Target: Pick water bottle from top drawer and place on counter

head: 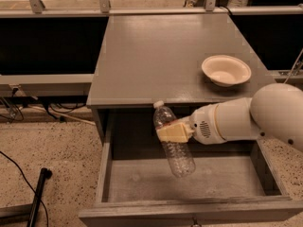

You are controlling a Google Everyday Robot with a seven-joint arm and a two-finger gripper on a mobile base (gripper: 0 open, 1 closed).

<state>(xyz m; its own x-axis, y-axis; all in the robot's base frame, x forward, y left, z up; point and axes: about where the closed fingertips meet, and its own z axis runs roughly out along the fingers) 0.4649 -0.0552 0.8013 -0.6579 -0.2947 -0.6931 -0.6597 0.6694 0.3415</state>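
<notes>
The water bottle point(176, 148) is a clear ribbed plastic bottle with a white cap. It hangs tilted in the air above the open top drawer point(142, 181), cap up near the counter's front edge. My gripper point(170, 132) comes in from the right on a white arm and is shut on the bottle's upper body with its tan fingers point(173, 130). The grey counter point(156, 56) lies just behind and above the bottle. The drawer's weathered bottom is bare below the bottle.
A small white round bowl point(226, 70) sits on the counter's right side. A metal rail point(104, 1) runs behind the counter. A black pole point(39, 193) and cables lie on the speckled floor at the left.
</notes>
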